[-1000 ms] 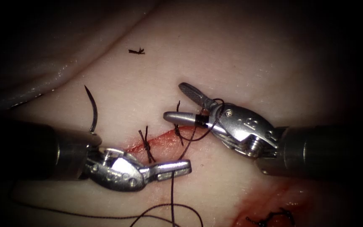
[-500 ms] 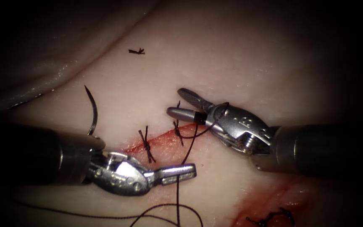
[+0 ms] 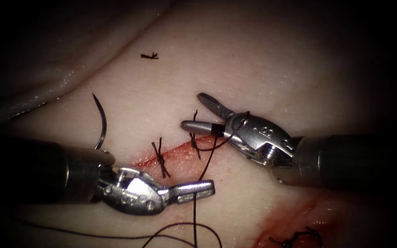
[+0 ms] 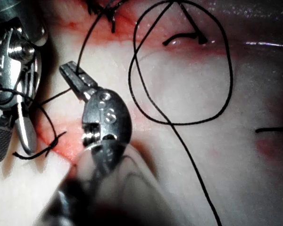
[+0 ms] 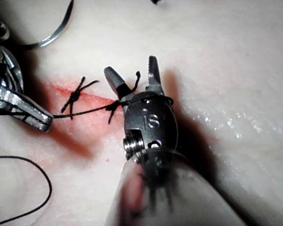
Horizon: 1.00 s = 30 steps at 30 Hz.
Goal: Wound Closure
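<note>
My left tool [image 3: 194, 188] lies below the cut [image 3: 180, 151] with its jaws shut on the thread [image 3: 206, 160], also seen up close [image 4: 78, 77]. That strand rises to my right tool [image 3: 191, 110], whose jaws stand open above the cut's right part, holding nothing. The thread is looped around the right tool's jaws near their hinge [image 5: 132, 70]. The curved needle [image 3: 103, 123] lies free on the tissue left of the cut, out of the tissue, partly hidden behind the left shaft. One knotted stitch [image 3: 161, 159] crosses the cut; a second [image 3: 194, 140] sits under the right jaws.
Loose thread [image 3: 194, 227] curls on the tissue below the left tool, forming a wide loop [image 4: 179, 70]. A cut end of thread [image 3: 149, 56] lies far above. Red fluid [image 3: 295, 216] and another dark knot [image 3: 299, 236] lie at the lower right.
The left tool has slid a little to the right and down with the thread in its jaws. The right tool shifted slightly left; its jaws stay open with the loop around them.
</note>
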Tool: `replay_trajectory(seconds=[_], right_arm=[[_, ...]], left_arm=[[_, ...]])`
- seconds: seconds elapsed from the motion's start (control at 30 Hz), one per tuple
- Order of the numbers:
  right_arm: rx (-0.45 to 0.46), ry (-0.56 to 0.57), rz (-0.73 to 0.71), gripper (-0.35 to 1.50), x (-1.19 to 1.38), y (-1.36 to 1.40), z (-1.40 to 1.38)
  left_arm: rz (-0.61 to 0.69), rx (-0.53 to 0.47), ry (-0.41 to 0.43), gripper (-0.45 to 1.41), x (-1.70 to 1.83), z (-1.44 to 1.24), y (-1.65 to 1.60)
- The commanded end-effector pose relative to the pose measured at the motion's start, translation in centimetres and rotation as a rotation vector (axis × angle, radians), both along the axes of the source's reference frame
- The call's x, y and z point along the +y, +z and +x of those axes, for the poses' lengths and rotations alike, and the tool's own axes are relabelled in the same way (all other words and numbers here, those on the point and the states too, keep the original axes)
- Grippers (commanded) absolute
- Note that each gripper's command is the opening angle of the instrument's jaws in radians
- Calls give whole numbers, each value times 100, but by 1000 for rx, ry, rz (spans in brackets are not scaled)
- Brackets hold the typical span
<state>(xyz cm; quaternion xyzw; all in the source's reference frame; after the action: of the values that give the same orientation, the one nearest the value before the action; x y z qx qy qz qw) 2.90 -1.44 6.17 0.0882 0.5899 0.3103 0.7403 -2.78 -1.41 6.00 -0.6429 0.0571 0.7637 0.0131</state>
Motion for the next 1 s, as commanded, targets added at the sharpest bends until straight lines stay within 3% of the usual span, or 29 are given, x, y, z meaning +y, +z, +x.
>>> replay_trajectory(seconds=[0.03, 0.37, 0.47, 0.5, 0.57, 0.6, 1.0], right_arm=[[2, -2, -1, 88, -5, 6, 8], [-12, -5, 9, 76, -7, 20, 8], [-13, -9, 9, 63, -7, 20, 7], [-13, -9, 9, 47, -7, 20, 8], [-8, -18, 11, -16, -8, 20, 8], [-4, -19, 11, -35, -9, 19, 8], [34, -45, 0, -35, -14, 7, 10]], left_arm=[[2, -1, 1, -45, -5, -5, 6], [7, -3, 1, -45, -7, -5, 5], [7, -3, 1, -45, -7, -5, 5], [7, -3, 1, -45, -7, -5, 5], [7, -3, 1, -45, -8, -5, 5], [7, -3, 1, -45, -8, -5, 4], [34, 12, -12, -45, 7, 18, -3]])
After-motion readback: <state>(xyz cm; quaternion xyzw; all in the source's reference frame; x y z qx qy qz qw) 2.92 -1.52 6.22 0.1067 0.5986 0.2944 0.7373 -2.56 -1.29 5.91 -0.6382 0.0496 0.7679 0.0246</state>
